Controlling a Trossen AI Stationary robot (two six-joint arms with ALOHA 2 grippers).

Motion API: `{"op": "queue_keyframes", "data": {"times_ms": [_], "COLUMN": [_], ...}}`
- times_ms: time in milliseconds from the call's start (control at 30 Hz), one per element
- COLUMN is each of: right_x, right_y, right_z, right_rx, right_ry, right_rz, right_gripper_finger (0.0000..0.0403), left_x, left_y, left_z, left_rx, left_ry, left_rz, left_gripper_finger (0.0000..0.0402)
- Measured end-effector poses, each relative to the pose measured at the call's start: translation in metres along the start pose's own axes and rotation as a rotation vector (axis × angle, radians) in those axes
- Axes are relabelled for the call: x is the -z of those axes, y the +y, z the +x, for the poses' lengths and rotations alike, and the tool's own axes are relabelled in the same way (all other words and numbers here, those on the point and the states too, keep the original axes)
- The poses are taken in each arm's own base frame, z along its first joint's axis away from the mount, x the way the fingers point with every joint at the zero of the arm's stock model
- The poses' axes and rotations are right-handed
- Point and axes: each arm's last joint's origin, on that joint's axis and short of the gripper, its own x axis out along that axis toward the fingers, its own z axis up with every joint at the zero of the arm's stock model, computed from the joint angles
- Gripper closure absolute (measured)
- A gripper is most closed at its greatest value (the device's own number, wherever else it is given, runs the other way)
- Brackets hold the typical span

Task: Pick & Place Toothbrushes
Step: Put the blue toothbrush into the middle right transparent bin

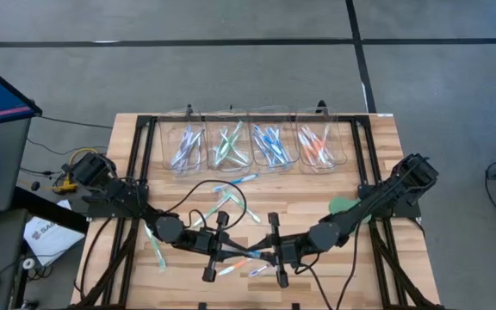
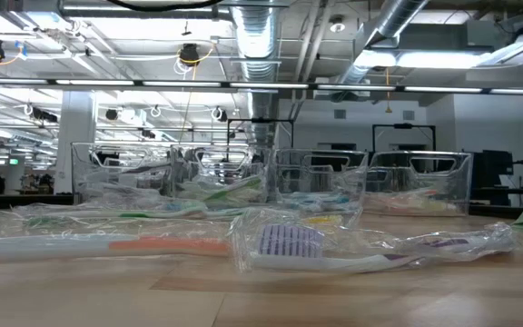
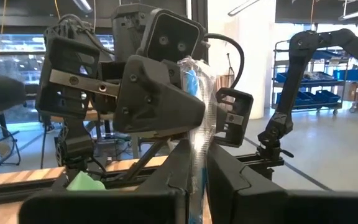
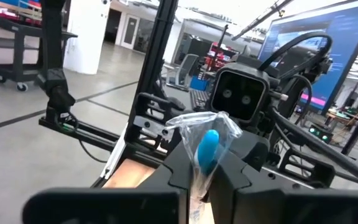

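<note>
right wrist view: blue-handled toothbrush (image 4: 207, 149) in a clear crinkled wrapper, clamped upright between the right gripper (image 4: 199, 163) fingers, blue tip poking up just above the fingertips. left wrist view: same wrapped toothbrush (image 3: 199, 124) pinched between the left gripper (image 3: 197, 163) fingers too, wrapper rising past their tips toward the other arm's wrist. both pairs of fingers narrow, closed on that one brush from opposite ends. high view: the two grippers nose to nose at mid-table near the front edge, left gripper (image 1: 227, 248) and right gripper (image 1: 272, 250), brush itself too small to make out between them. around the fingers, loose toothbrushes (image 1: 231, 191) scattered on the wooden table (image 1: 377, 129), some just beside the fingertips, some nearer the bins. beyond the fingers, four clear bins (image 1: 254, 142) in a row along the far side, each holding sorted brushes. green disc (image 1: 343, 205) beside the right arm. low view: wrapped purple toothbrush (image 2: 289, 243) lying flat up close, an orange one (image 2: 166, 243) beside it.
</note>
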Motion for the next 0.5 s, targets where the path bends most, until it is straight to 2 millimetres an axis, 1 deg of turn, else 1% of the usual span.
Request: {"op": "queue_keyframes", "data": {"times_ms": [67,167,333,433,500], "right_x": [0.000,0.003,0.002,-0.007,-0.014], "right_y": [0.000,0.001,-0.001,-0.011,-0.020], "right_z": [0.000,0.000,-0.002,-0.007,-0.010], "right_rx": [-0.011,-0.018,-0.027,0.017,0.054], "right_ry": [0.000,0.022,0.059,0.142,0.194], "right_rz": [-0.003,-0.021,-0.062,-0.076,-0.067], "right_gripper_finger": [0.0383,0.0387,0.0387,0.0387,0.0387], "left_x": [0.000,0.001,0.003,0.003,-0.004], "left_y": [0.001,0.002,0.002,0.006,0.012], "left_z": [0.000,0.000,0.000,-0.005,-0.014], "left_rx": [-0.004,-0.015,-0.044,-0.118,-0.207], "left_ry": [0.002,0.007,0.035,0.053,0.060], "left_rz": [-0.009,-0.015,0.057,0.067,0.087], "left_gripper_finger": [0.0374,0.0340,0.0284,0.0252,0.0230]}}
